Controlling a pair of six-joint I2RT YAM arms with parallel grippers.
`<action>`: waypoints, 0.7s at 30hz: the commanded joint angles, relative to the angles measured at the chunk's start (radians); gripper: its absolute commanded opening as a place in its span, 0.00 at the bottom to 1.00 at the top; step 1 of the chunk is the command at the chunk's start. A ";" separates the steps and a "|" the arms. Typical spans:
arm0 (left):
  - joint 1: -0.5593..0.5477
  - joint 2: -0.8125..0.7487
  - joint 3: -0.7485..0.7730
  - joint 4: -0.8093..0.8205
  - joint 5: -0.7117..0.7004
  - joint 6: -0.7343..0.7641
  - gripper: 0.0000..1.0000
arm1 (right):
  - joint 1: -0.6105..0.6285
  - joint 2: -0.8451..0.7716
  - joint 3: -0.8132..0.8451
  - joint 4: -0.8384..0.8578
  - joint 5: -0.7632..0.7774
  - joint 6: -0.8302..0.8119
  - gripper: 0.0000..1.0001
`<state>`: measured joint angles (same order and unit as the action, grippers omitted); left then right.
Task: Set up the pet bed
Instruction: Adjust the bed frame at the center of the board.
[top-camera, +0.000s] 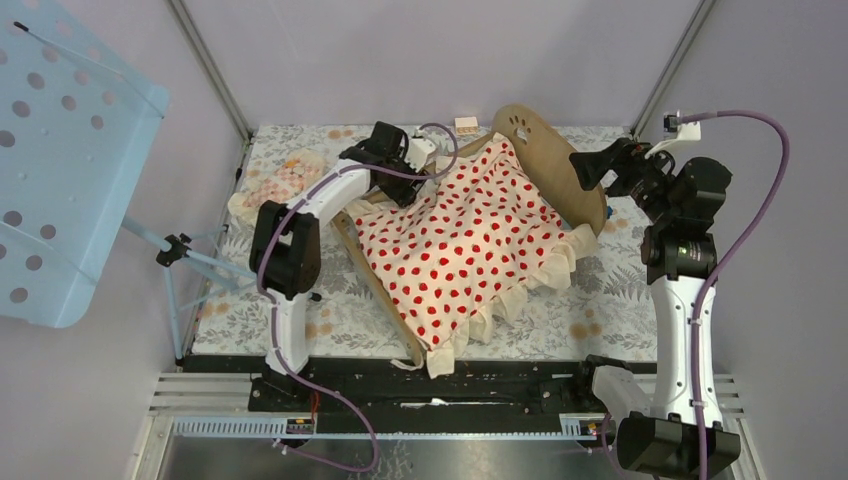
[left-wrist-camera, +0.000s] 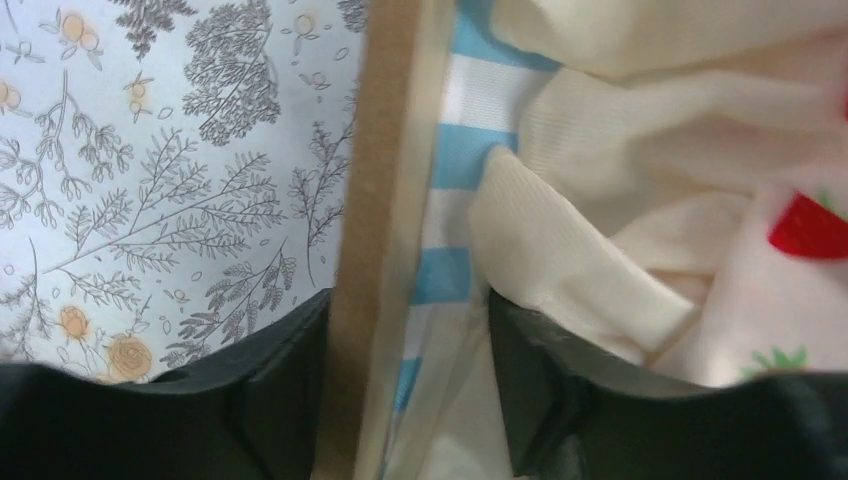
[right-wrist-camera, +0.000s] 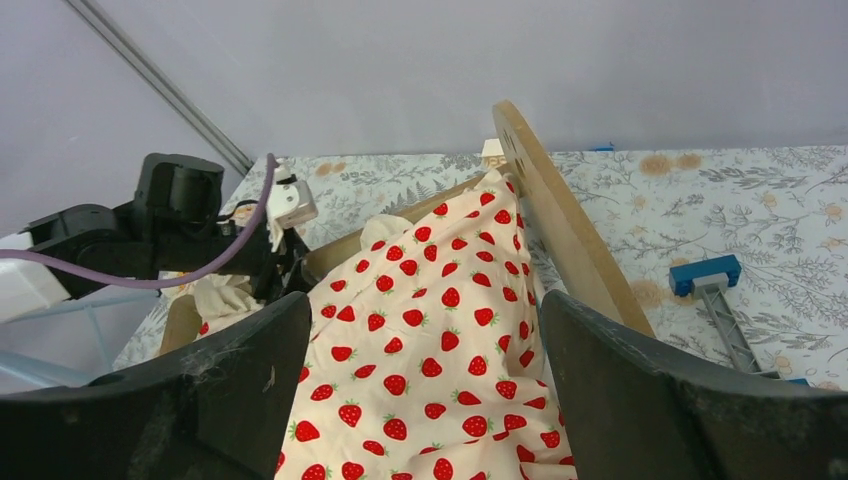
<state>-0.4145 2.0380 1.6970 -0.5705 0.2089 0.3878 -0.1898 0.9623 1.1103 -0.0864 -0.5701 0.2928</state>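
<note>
The blanket (top-camera: 455, 240) hides nearly all the striped mattress (left-wrist-camera: 445, 160) of the pet bed (top-camera: 548, 170).

You look down into a booth with plain pale-lilac walls (top-camera: 420, 50), met at the back corners by bare aluminium posts (top-camera: 210, 65). The counter (top-camera: 620, 300) wears a cloth printed with grey ferns and small orange flowers. On your left a light-blue perforated panel (top-camera: 60, 170) tilts on a thin stand (top-camera: 176, 248). A black rail (top-camera: 450, 378) runs along the near edge, with ribbed metal plate (top-camera: 200, 392) beside it. The light is soft and even, the shadows faint.
</note>
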 joint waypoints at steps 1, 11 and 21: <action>0.003 0.060 0.071 -0.021 -0.097 -0.077 0.49 | 0.001 -0.021 0.001 0.048 -0.038 0.028 0.89; 0.120 0.039 0.090 -0.055 0.051 -0.338 0.00 | 0.005 -0.019 -0.049 0.124 -0.053 0.082 0.80; 0.225 -0.110 -0.113 0.075 0.100 -0.598 0.00 | 0.013 -0.010 -0.084 0.107 -0.008 0.094 0.75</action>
<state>-0.2726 2.0335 1.6848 -0.5934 0.2707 0.0814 -0.1848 0.9581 1.0359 -0.0158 -0.5922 0.3687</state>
